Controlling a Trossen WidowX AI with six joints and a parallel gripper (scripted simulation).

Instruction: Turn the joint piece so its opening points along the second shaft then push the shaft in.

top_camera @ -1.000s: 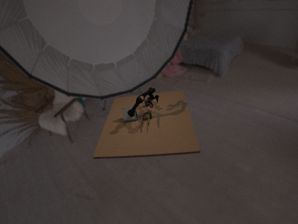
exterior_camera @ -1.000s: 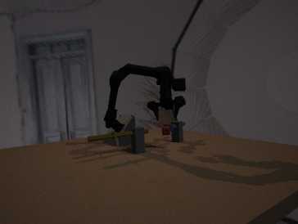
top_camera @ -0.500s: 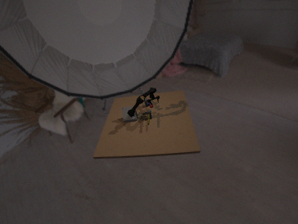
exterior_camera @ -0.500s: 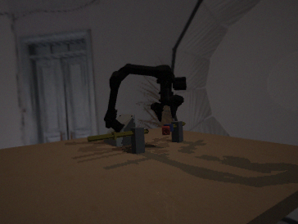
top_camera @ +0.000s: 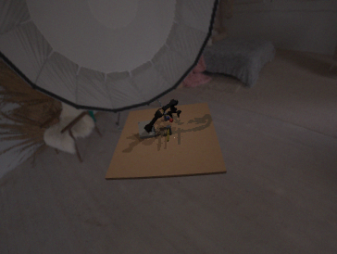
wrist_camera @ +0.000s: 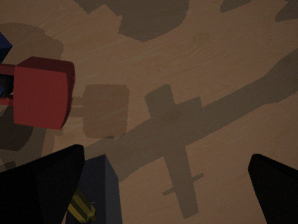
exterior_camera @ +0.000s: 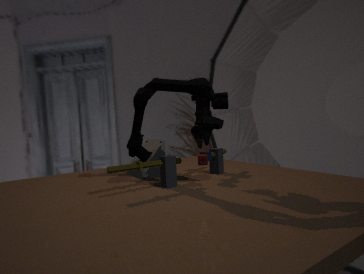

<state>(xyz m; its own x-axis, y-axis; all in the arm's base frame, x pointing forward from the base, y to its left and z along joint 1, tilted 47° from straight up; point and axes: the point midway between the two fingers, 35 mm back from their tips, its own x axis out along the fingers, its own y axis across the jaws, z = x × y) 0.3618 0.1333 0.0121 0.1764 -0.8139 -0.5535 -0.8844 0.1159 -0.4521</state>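
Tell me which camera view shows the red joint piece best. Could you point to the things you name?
The wrist view: there the red joint piece [top_camera: 170,120] [exterior_camera: 202,159] [wrist_camera: 41,95] looks largest, its red faces distinct. Exterior shows a small red block; top, only a red speck.

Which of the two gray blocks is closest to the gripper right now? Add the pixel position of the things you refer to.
The block [exterior_camera: 216,162] with the long yellow shaft; the other, beside the red joint piece [exterior_camera: 202,159] [wrist_camera: 41,95], stands farther off.
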